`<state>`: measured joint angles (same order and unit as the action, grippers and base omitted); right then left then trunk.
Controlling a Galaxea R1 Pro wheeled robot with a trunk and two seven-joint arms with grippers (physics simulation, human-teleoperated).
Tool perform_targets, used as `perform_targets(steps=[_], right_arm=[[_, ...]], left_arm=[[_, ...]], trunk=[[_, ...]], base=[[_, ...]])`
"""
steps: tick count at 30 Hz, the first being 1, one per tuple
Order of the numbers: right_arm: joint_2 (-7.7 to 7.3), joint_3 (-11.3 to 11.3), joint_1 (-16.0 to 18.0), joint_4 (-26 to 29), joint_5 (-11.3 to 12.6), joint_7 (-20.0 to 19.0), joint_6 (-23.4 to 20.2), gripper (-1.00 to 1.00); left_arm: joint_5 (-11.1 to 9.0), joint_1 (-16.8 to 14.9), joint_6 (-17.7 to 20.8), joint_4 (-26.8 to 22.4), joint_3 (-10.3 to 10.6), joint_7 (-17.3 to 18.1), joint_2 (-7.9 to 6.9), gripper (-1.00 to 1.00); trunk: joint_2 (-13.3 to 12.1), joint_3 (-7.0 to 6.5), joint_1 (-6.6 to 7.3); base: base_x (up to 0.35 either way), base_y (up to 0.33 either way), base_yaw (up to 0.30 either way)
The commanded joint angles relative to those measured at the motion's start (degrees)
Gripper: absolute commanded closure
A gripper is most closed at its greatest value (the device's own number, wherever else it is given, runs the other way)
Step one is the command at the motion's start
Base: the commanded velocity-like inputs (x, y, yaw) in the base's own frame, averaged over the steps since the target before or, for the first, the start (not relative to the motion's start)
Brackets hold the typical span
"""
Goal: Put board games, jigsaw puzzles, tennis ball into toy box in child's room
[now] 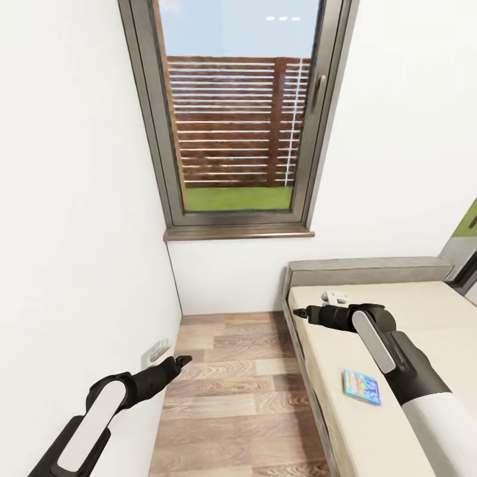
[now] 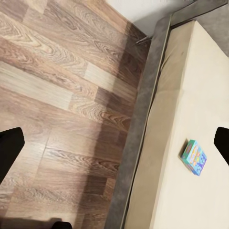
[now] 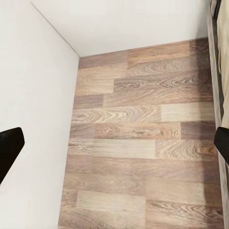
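One board game (image 1: 362, 387) is in sight: the small light-blue cartoon box, lying flat on the bed (image 1: 424, 311), near the mattress edge that faces the floor (image 1: 232, 384). In the left wrist view the same box (image 2: 193, 157) sits on the beige mattress (image 2: 191, 95), apart from the grey bed frame (image 2: 143, 119).

Left gripper (image 1: 181, 361) hangs over the wood floor beside the white wall, well apart from the box. Its finger tips appear as dark shapes at opposite edges of the wrist picture, so the jaws stand wide and empty. Right gripper (image 1: 299, 312) reaches across the bed edge, beyond the box toward the headboard (image 1: 371, 268); its wrist camera looks down at floor planks, the fingers likewise spread wide, nothing between them.

Window (image 1: 238, 112) straight ahead, fence and grass outside.

Handling judgement: box looks like thin cardboard, so light and stiff, with printed faces likely slick. Lying flat on a soft mattress, the top face offers no purchase. Best hold is across two opposite side edges, jaws straddling the short width. The mattress should give a little, letting the fingertips sink beside the edges. Squeezing hard could crush the walls; a light grip risks the box slipping out.
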<state>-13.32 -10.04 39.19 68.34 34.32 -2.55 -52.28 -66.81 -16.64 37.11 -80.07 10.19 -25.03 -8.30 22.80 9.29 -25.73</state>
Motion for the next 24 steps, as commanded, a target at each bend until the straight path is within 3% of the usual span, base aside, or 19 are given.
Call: perform_targets(steps=[1, 24], right_arm=[[-0.04, -0.1, 0.1, 0.0, -0.3, -0.3, -0.2, -1.0], [-0.04, -0.1, 0.1, 0.0, -0.3, -0.3, -0.2, -1.0]], left_arm=[[-0.6, -0.1, 0.0, -0.1, 0.1, -0.6, -0.05, -1.0], [-0.6, -0.1, 0.0, -0.1, 0.1, -0.6, -0.05, -1.0]], trunk=[[0.1, 0.12, -0.05], [0.1, 0.12, -0.05]], base=[[0.193, 0.0, 0.0], [0.288, 0.0, 0.0]])
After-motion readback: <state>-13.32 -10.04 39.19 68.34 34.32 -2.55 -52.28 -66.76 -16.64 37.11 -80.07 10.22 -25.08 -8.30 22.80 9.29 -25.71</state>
